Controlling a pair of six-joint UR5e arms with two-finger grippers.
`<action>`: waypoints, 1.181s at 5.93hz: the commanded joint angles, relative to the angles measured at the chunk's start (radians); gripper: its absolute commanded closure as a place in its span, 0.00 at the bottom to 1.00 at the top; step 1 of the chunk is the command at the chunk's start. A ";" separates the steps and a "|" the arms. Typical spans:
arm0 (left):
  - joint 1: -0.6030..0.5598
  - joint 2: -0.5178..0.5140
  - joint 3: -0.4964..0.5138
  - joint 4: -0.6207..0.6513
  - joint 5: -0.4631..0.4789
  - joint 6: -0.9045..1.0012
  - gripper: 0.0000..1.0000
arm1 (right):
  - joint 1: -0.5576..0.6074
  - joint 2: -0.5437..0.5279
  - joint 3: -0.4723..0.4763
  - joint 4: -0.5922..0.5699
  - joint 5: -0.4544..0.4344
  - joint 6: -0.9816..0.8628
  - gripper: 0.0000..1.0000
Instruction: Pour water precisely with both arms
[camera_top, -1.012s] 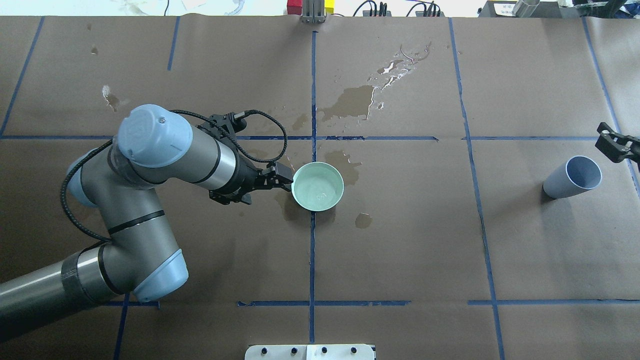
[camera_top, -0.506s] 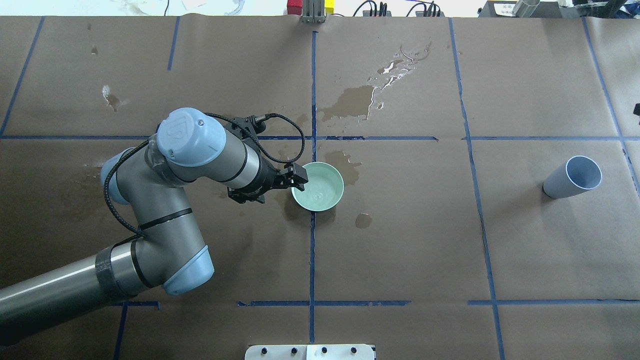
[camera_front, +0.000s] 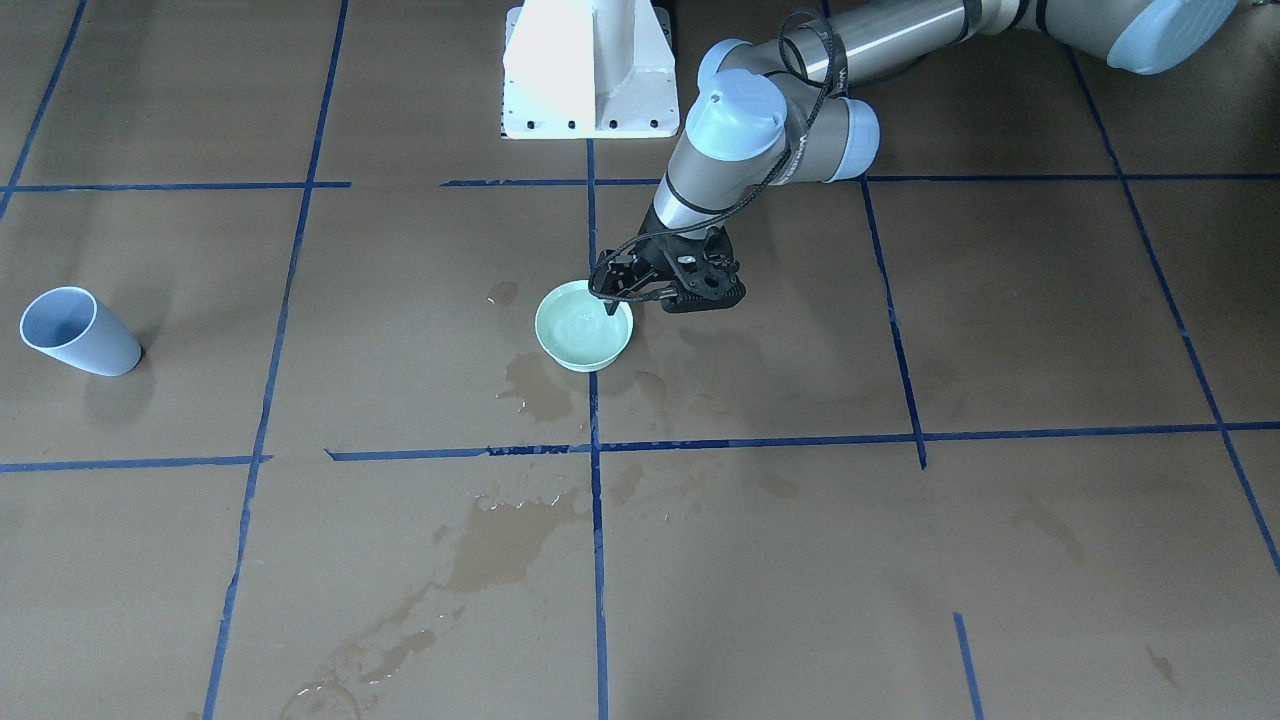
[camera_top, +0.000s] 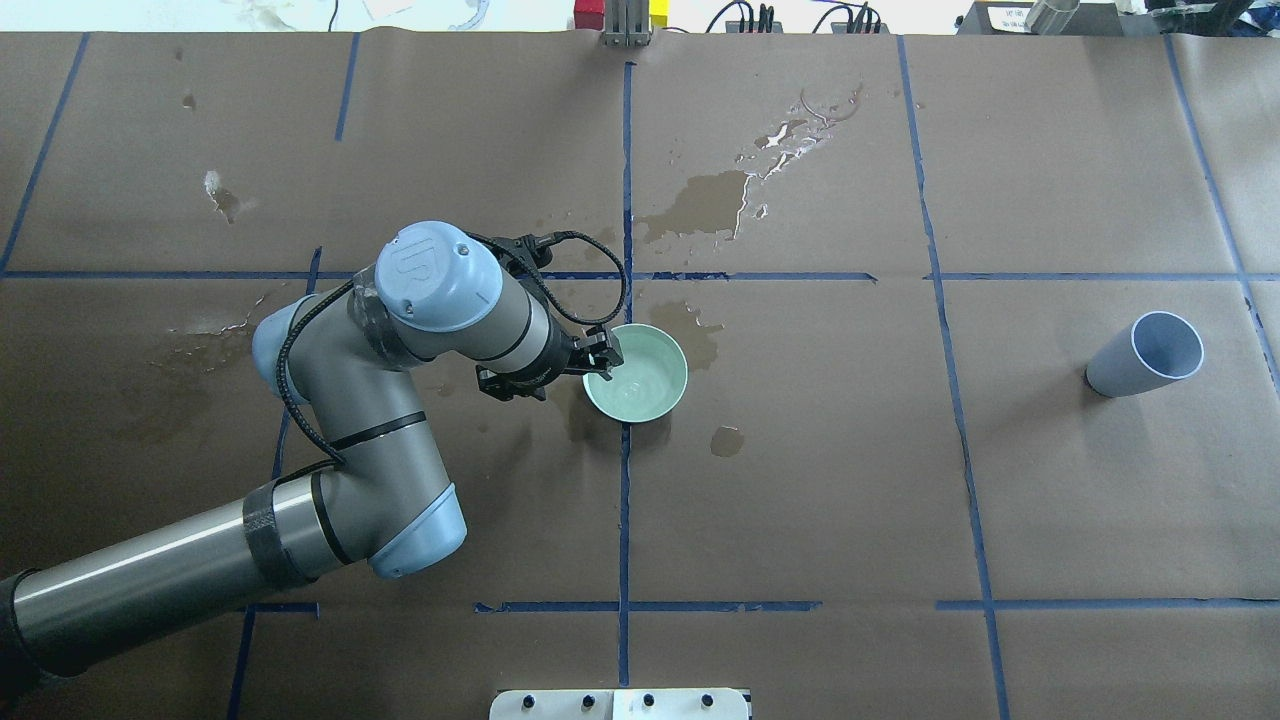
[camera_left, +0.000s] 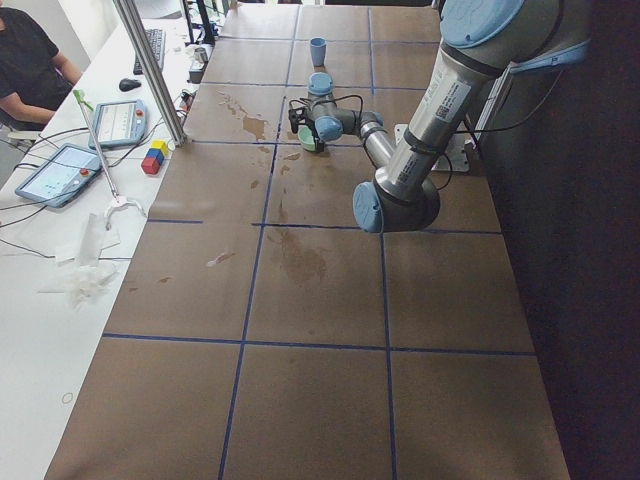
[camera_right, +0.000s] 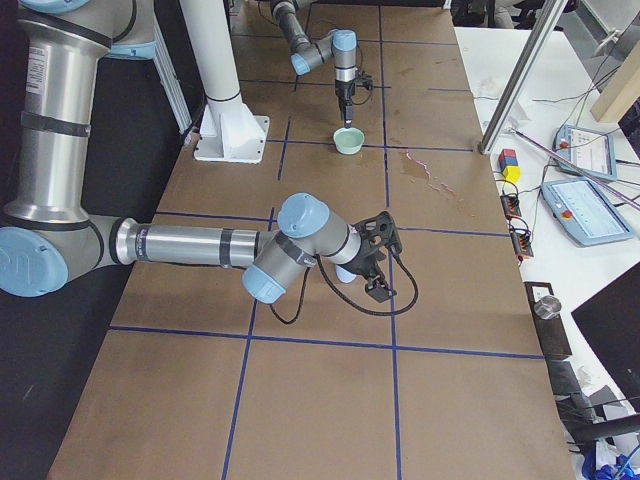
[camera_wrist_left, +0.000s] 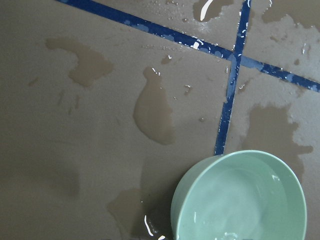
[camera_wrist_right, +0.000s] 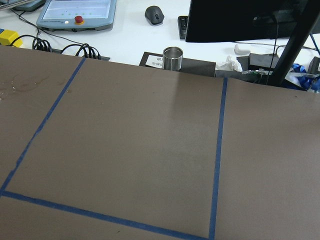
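A pale green bowl (camera_top: 650, 385) holding clear water (camera_wrist_left: 245, 200) stands at the table's centre, on a blue tape line. My left gripper (camera_top: 600, 358) points down at the bowl's left rim. It looks open, with one finger (camera_front: 612, 303) dipping inside the bowl (camera_front: 575, 340) and the other outside. A light blue cup (camera_top: 1145, 355) stands empty and upright far to the right. My right gripper (camera_right: 378, 262) shows only in the exterior right view, close to that cup, and I cannot tell its state. Neither wrist view shows any fingers.
Wet stains (camera_top: 705, 200) spread over the brown paper beyond and around the bowl, with a small puddle (camera_top: 727, 440) to its front right. The white pedestal (camera_front: 590, 70) stands at the robot's edge. Tablets, cables and a metal cup (camera_wrist_right: 173, 58) lie past the far edge.
My left arm swung right and its gripper went from beside the bowl's left side to over the rim, tipping downward. My right gripper left the overhead view at the right edge.
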 joint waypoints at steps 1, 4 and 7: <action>0.004 -0.047 0.004 0.118 0.002 0.007 0.35 | 0.050 -0.003 0.000 -0.123 0.168 -0.045 0.00; 0.018 -0.080 0.064 0.117 0.006 0.008 0.52 | 0.089 -0.026 0.006 -0.139 0.209 -0.105 0.00; 0.026 -0.086 0.086 0.115 0.017 0.010 0.62 | 0.093 -0.028 0.001 -0.281 0.280 -0.246 0.00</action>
